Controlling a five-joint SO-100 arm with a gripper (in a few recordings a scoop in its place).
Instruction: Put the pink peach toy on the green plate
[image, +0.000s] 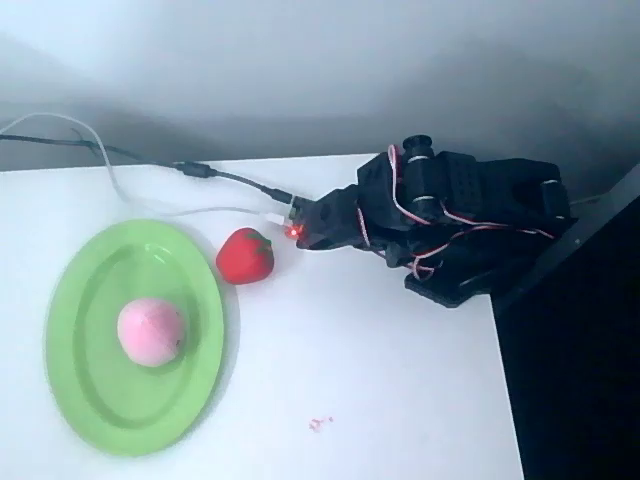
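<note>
Red toy: glossy red strawberry-shaped toy with a green top (245, 256), centre-left of the frame, lying on the table.
Table: white flat tabletop (380, 380), filling the lower frame.
Cables: one grey, one white (95, 150), upper left, running rightwards.
Marks: tiny red specks (320, 424), lower centre.

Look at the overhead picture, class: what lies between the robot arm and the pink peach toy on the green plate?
In the overhead view, a red strawberry toy sits on the white table between the arm and the pink peach toy, just off the green plate rim.

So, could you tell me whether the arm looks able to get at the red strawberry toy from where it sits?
Probably yes: the strawberry toy lies on open table just left of the folded arm, with nothing between them.
</note>
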